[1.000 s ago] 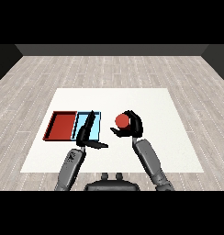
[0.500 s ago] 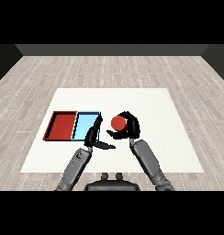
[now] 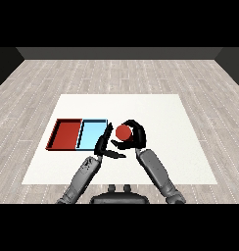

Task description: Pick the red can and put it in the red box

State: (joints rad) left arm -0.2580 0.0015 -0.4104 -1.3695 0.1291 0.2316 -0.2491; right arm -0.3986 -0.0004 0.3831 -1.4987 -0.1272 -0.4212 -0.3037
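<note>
The red can (image 3: 123, 131) is held just right of the light blue tray, with my right hand (image 3: 135, 135) curled round it from the right. My left hand (image 3: 105, 145) is open, its fingers straight, close to the can's left side and over the blue tray's right edge. Whether the left hand touches the can I cannot tell. The red tray (image 3: 65, 135) lies at the left, side by side with the light blue tray (image 3: 91, 134).
The two trays sit on the left half of the white table (image 3: 160, 117). Both forearms come in from the lower corners and meet near the middle of the table.
My right hand has carried the red can leftward toward the trays. The left hand has shifted right, to the blue tray's right edge, to stand beside the can.
</note>
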